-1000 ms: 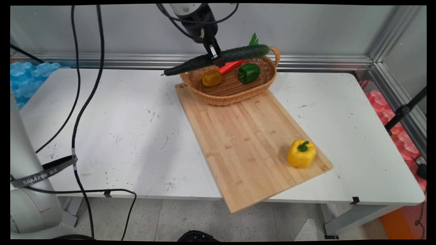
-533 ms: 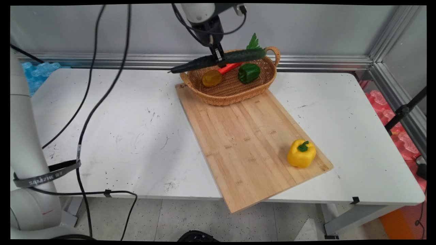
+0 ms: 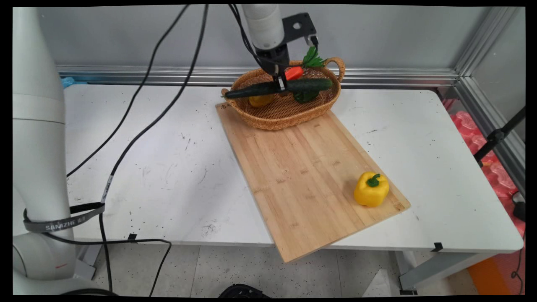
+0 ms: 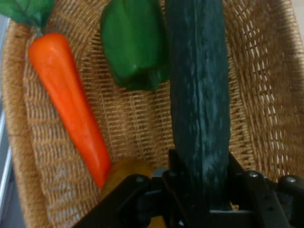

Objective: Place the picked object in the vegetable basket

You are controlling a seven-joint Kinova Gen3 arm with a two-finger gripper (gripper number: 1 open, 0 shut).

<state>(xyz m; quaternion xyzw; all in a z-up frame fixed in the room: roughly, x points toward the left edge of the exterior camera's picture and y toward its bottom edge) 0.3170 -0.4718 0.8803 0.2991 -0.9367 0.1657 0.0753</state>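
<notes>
The gripper is clamped on a long dark cucumber, gripping it near its middle so that it hangs level over a wicker basket. One tip reaches to the basket's left handle and the rest lies over its inside. The cucumber is not yet set down; it hangs just above the vegetables inside. In the basket are a carrot with green leaves, a green pepper and a brownish-yellow piece partly hidden under the cucumber. The basket stands at the far end of a wooden cutting board, and a yellow pepper sits alone near the board's near right corner.

The hand view shows the jaws pressed on either side of the cucumber, and the carrot and green pepper lying on the weave below. The main view alone shows the board, the yellow pepper and the white table.
</notes>
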